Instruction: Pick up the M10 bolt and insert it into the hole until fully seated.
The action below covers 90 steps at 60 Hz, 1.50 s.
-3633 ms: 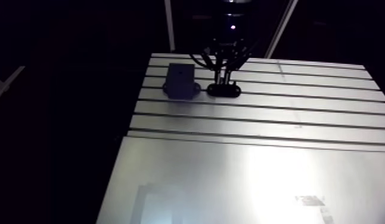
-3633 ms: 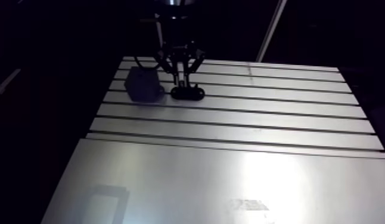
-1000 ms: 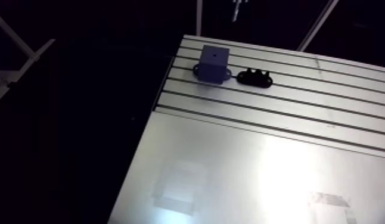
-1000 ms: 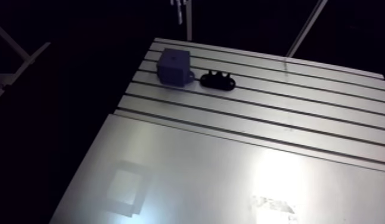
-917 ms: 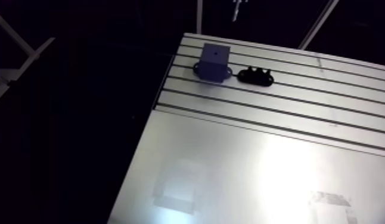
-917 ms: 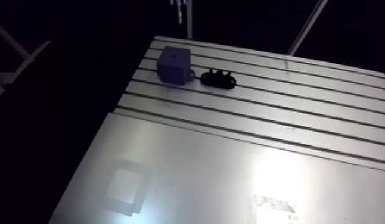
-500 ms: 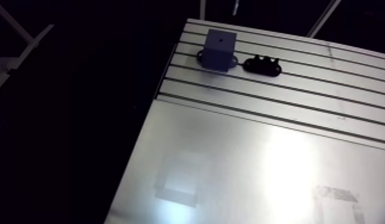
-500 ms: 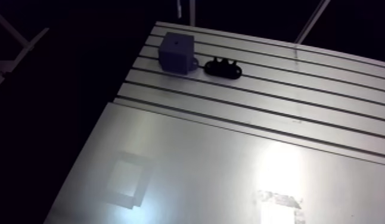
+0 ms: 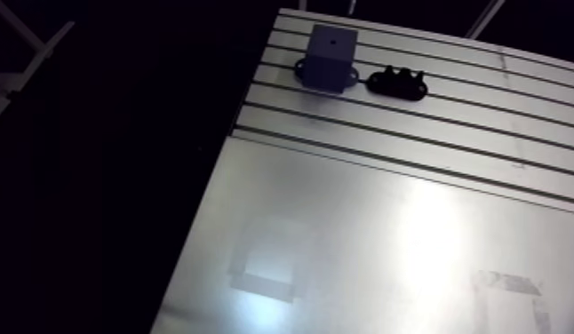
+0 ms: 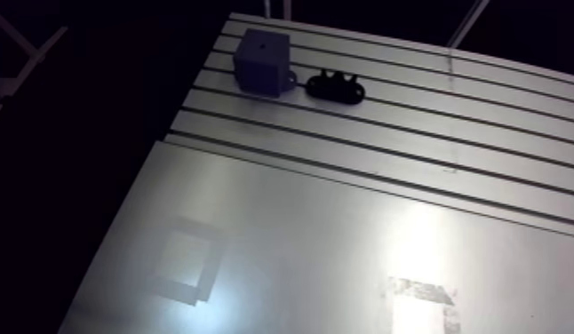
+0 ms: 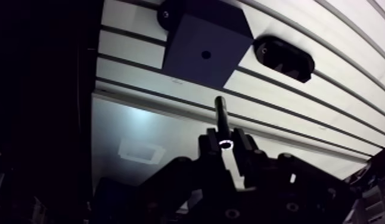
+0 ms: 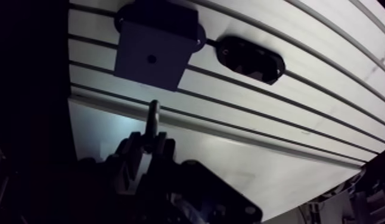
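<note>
bolt: dark metal bolt (image 11: 221, 116), pinched in the gripper. the shank sticks out past the fingertips toward 12 o'clock, and the head end is hidden between the fingers.
gripper: gripper (image 11: 225, 143) is narrow and clamped on the bolt, with nothing else between the fingers. you only see it in the wrist view.
bolt place: in the air above the table (image 11: 129, 50), touching neither block nor table as far as you can see.
block: dark block (image 11: 189, 44) sits at 11 to 12 o'clock ahead of the gripper, apart from the bolt tip.
hole: small round hole (image 11: 205, 55) in the block's top face, looks empty.
holder: black holder (image 11: 284, 58) just beside the block at its 3 o'clock, roughly 1 o'clock from the gripper. you can't tell what's in its pockets.
handling: probably steel, so stiff, dense for its size and not fragile. the round surface can roll or tilt between two flat fingers.
where to hold: near the head end with the shank left free, as the grip looks now.
stage: the bolt is up and insertion has not started.
next: put the tip over the hole, keep the shank square to the top face, then go down slowly.
risk: a tilted shank may catch on the hole rim or slip in the grip.
</note>
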Available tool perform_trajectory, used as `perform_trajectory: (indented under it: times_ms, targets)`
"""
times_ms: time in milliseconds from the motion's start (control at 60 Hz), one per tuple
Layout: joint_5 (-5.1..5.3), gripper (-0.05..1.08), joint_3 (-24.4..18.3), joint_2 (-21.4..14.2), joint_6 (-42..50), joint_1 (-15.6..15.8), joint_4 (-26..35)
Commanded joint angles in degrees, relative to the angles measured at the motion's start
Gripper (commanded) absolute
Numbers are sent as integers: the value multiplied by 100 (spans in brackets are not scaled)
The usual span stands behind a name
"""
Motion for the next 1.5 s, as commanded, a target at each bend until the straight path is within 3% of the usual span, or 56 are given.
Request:
perform_trajectory:
  times_ms: [17,1167,1500]
  targets:
    - [7,108,-51,81,-87,55,3]
    - [-20,107,-318,424,-87,171,11]
    - [-134,107,-327,459,-87,162,20]
